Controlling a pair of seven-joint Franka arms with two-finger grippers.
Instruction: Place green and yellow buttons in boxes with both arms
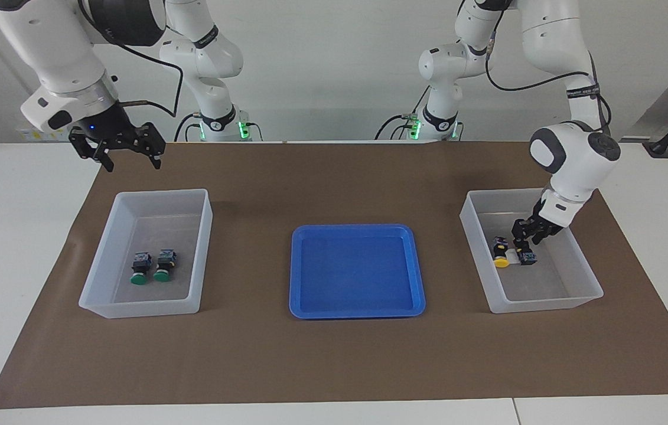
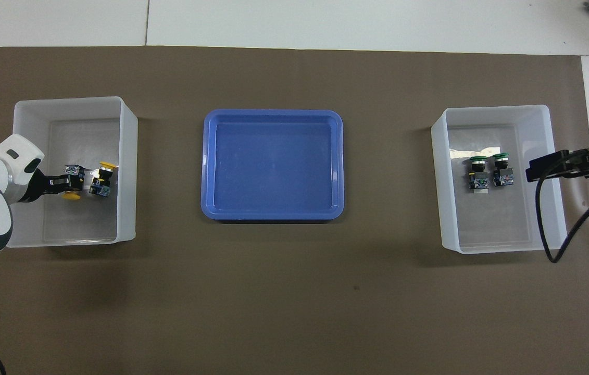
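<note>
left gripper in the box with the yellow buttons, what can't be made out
- Left gripper: whether it grips the yellow button under it; both views, too small, gripper covers the contact.
- That button's body: facing view, partly hidden by the gripper.
- Box label: print too small, both views.

Robot lab: paired arms (image 1: 570, 159), papered table (image 1: 334, 366)
</note>
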